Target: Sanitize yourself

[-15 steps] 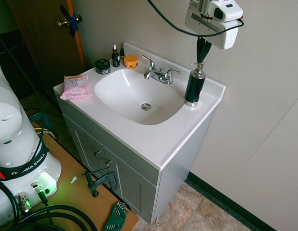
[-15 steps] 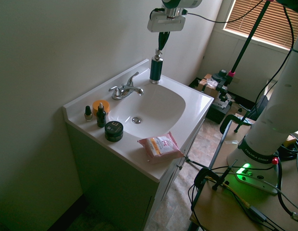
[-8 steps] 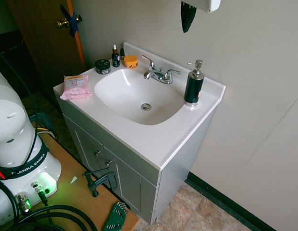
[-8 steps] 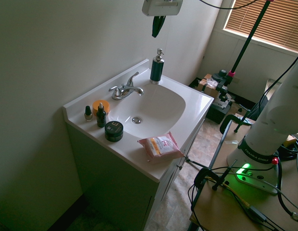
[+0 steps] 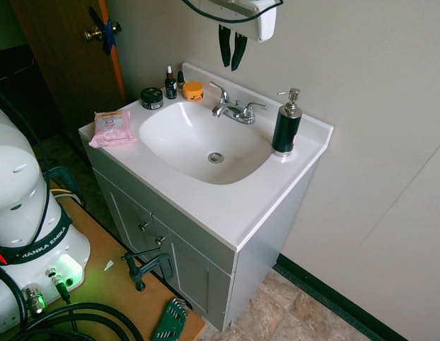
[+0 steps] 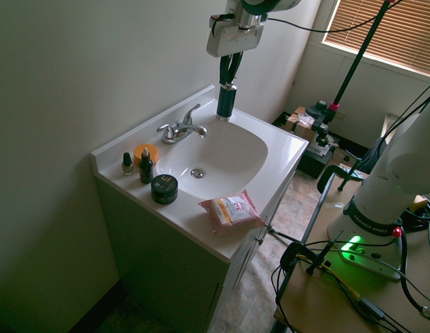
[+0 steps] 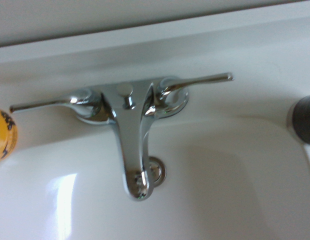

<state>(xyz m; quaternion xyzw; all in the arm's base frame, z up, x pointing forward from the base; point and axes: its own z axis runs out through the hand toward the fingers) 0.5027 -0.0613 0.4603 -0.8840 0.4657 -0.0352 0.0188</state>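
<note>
Bathroom: white vanity with an oval sink against a plain wall; wooden door at the back.
Nearest: pink wipes pack lies on the front corner of the vanity, well apart from everything else.
Back corner: black jar, two small dropper bottles and an orange tin stand close together by the wall.
Faucet: chrome faucet sits at the rear of the sink; the wrist view looks straight down on it, spout over the drain.
Pump bottle: dark bottle with a silver top stands alone on the far corner of the vanity, upright.
Arm: white arm reaches over the vanity; its gripper hangs high above the faucet, pointing down, touching nothing.
Fingers: slightly parted, a narrow gap between the black tips, nothing between them.
Change: a second ago the tips were pressed together on the pump top; since then the gripper has lifted off, crossed to above the faucet and begun to part.
Meaning: the pump press looks done; parting the tips over the sink would suit letting sanitizer reach them, so the task seems near its end.
</note>
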